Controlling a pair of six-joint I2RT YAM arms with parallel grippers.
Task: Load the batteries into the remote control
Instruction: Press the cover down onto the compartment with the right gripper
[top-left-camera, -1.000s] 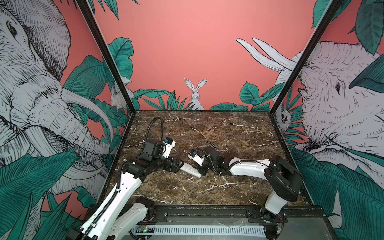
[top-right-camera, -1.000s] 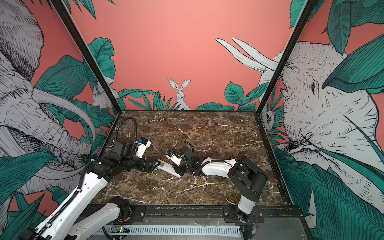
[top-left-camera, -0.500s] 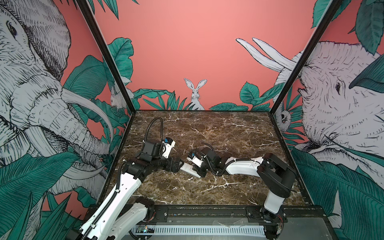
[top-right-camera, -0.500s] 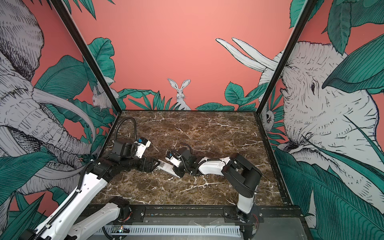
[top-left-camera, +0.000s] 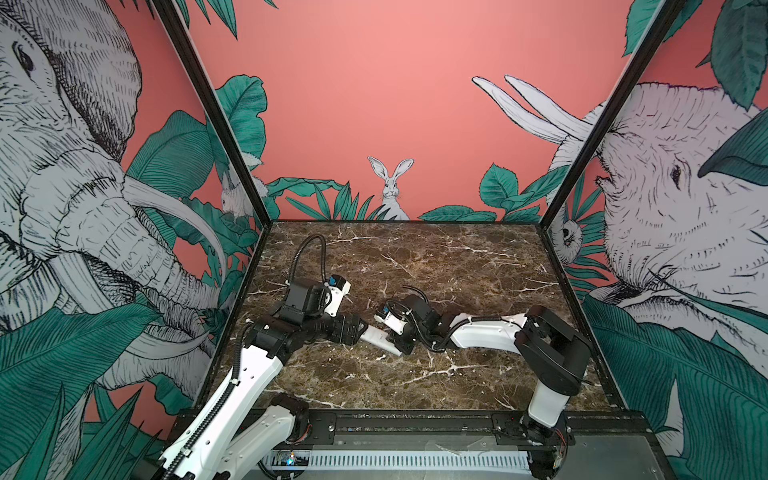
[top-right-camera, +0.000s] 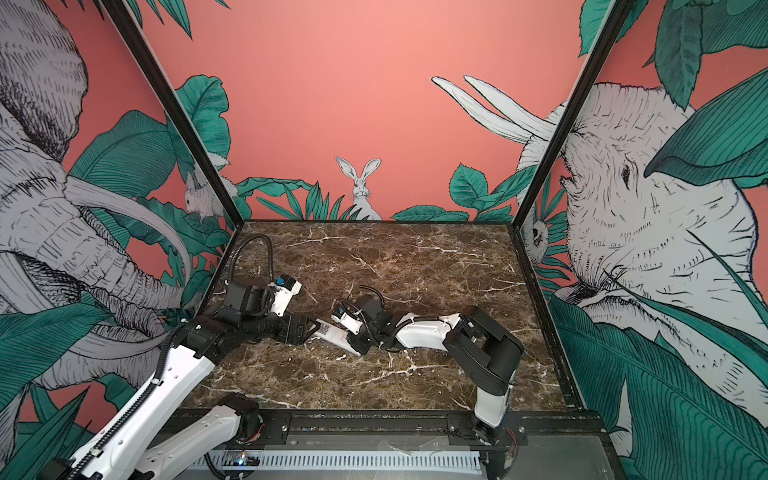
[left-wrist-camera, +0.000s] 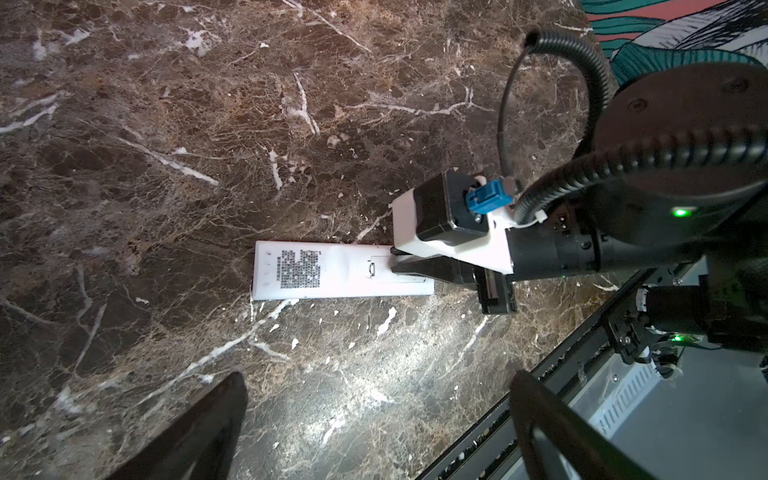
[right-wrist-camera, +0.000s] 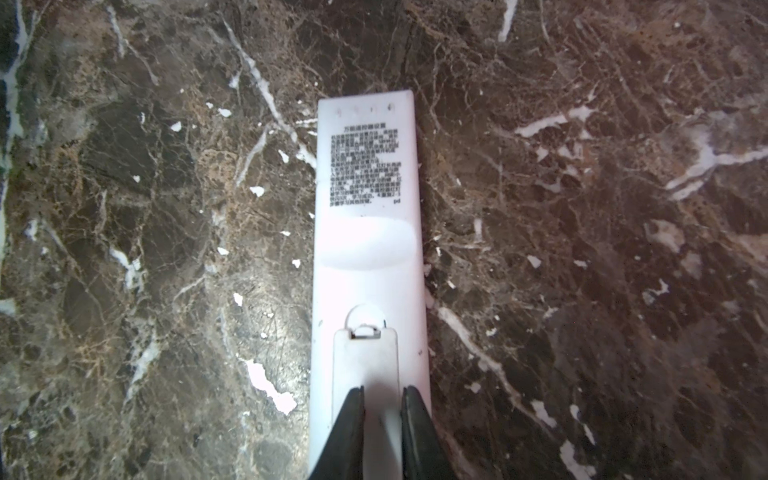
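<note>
The white remote control lies face down on the marble table, its printed back up. It also shows as the remote control in both top views and the left wrist view. A small white cover sits over its compartment. My right gripper rests its tips on that cover, almost shut, with nothing between them. My left gripper stands wide open just short of the remote's other end. The batteries are out of view.
The black front rail and a white slotted duct border the table's near edge. Patterned walls close in the left, right and back sides. The two arms meet low over the table's front middle.
The right arm's elbow has shifted a little to the left. The right gripper stays on the remote's cover end, and the left arm and remote have hardly moved.
</note>
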